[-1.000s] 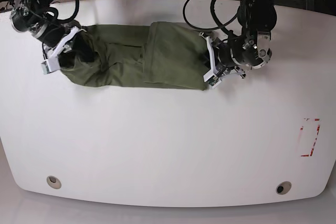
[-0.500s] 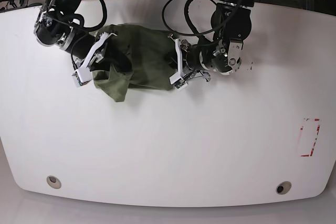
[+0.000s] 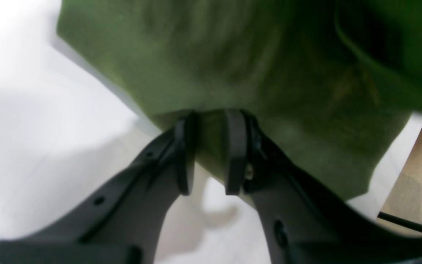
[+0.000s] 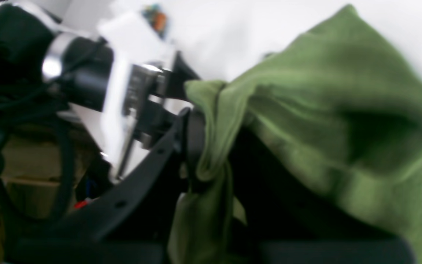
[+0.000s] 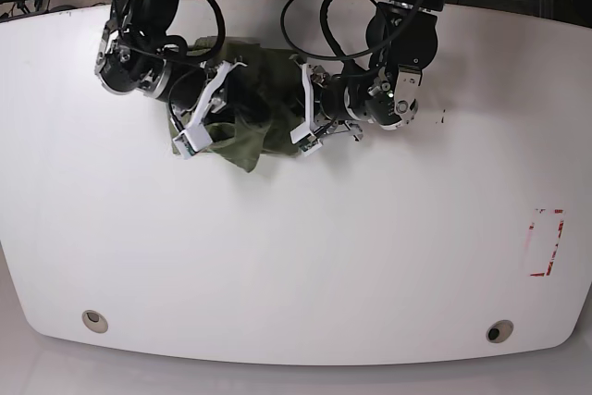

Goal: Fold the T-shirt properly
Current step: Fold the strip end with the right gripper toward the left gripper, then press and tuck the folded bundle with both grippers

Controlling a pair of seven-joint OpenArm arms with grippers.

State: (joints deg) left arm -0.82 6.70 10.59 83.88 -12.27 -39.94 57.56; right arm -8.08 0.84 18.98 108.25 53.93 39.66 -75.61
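- Now bunched into a dark olive heap at the upper middle of the base view: T-shirt (image 5: 250, 122), on the white table (image 5: 296, 256), between the two arms.
- Left gripper (image 3: 211, 154), on the right side of the heap in the base view: clenched on a fold of the T-shirt's edge, cloth pinched between the two black fingers (image 3: 234, 150) at the centre of the left wrist view.
- Same view: cloth spread across the upper frame, white table showing at left and below.
- Right gripper (image 4: 211, 161), on the left side of the heap in the base view: closed on a gathered strip of the T-shirt, cloth running down past one black finger (image 4: 192, 146) at the middle of the right wrist view; other finger on the other side of the strip.
- Right wrist view blurred; rest of the T-shirt billowing to the right of the frame, other arm's body at upper left.
- Far right of the base view: red marking (image 5: 548, 242) on the table, well apart from the T-shirt.
- Near the lower edge: two round holes (image 5: 93, 321) in the table.
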